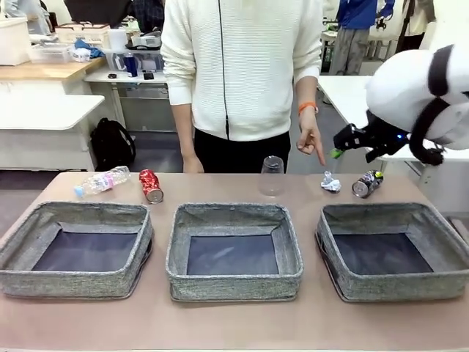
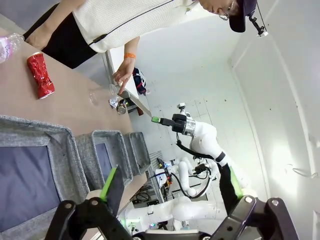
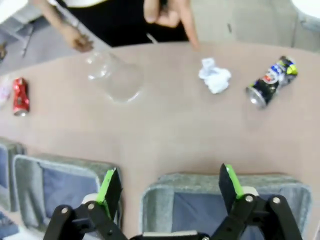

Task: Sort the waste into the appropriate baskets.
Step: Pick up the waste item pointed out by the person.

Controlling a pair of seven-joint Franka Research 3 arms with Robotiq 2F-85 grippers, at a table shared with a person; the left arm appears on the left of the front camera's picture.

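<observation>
1. Waste lies along the desk's far edge: bottle (image 1: pixel 102 180) and red can (image 1: pixel 150 185) toward the left corner, clear cup (image 1: pixel 272 174) mid-edge, white scrap (image 1: pixel 330 182) and dark can (image 1: pixel 366 183) toward the right.
2. My right gripper (image 3: pixel 169 180) hangs open and unloaded above the right basket (image 1: pixel 392 213); my left gripper (image 2: pixel 169 177) is likewise open by the left basket (image 2: pixel 30 127).
3. The person's hand (image 1: pixel 311 141) points close by the scrap; if I descend now, I might strike that finger.
4. The dark can lies on its side beside the scrap, so a grazing pad could roll it away.

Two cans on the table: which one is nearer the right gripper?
The dark blue-black can, beside the crumpled white scrap, close to the right gripper. The crushed red can lies far left by the clear plastic bottle.
</observation>
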